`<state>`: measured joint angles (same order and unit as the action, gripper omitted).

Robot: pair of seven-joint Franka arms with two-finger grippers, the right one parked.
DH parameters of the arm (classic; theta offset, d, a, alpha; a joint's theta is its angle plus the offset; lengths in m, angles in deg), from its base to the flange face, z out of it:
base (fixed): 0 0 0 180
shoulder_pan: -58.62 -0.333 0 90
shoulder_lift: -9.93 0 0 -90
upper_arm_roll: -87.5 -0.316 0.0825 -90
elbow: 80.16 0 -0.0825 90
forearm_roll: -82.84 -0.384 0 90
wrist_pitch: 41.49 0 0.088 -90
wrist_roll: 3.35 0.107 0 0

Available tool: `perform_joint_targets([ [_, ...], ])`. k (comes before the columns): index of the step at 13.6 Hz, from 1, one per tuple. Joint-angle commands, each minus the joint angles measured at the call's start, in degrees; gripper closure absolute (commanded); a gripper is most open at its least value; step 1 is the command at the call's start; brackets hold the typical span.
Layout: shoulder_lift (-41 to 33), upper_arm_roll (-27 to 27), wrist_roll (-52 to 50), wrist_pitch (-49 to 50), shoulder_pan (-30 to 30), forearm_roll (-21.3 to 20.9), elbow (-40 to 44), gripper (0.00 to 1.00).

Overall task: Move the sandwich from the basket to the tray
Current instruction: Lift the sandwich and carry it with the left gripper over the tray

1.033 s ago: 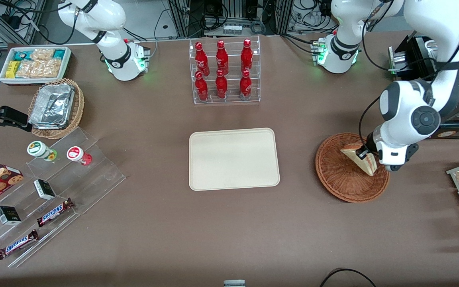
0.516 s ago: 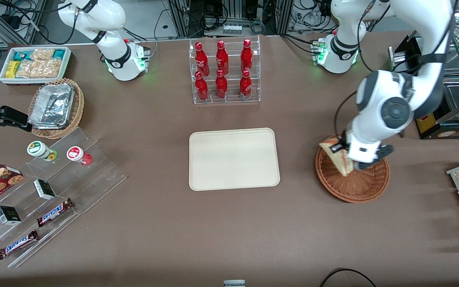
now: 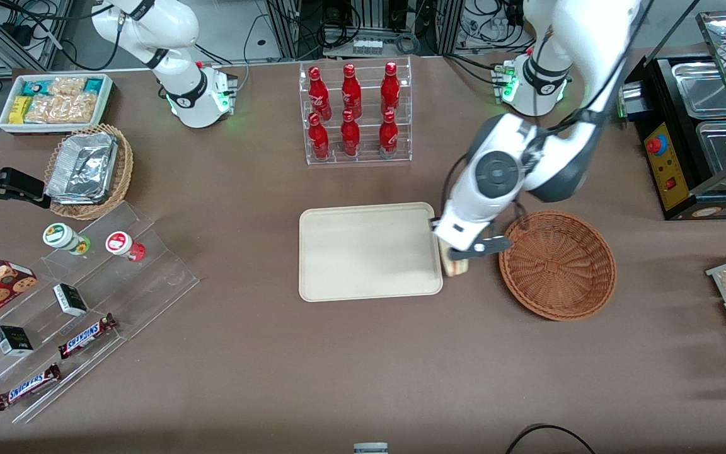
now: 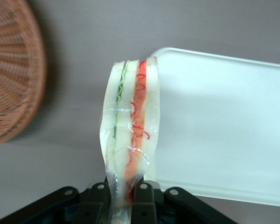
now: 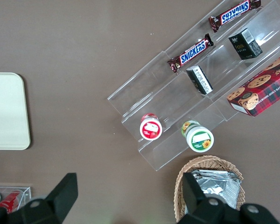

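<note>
The pincer [image 4: 122, 191] hangs above the brown surface [image 3: 363, 353] between the tray [image 3: 363, 277] and the basket [image 3: 558, 296], its black fingers [image 4: 142, 196] pinching the sandwich [image 4: 129, 135] by one end. The wedge stands on edge in crinkled clear wrap, pale bread slices showing a green layer and a red layer along the cut face, its tip just over the tray's rounded corner. The tray is flat, smooth cream-beige with a low raised rim. The round reddish-brown basket is tightly woven wicker and holds nothing.
</note>
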<state>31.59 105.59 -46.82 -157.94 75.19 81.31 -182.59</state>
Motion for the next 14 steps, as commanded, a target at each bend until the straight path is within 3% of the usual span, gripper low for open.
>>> perform_joint_targets([
  [1,7.41,-0.42,-0.54,1.66,4.94,-3.73,9.15,1.0],
  [5,15.07,-0.86,-7.75,1.75,11.98,-5.58,17.06,1.0],
  [14,20.88,-0.95,-11.1,1.22,14.36,-7.43,21.56,1.0],
])
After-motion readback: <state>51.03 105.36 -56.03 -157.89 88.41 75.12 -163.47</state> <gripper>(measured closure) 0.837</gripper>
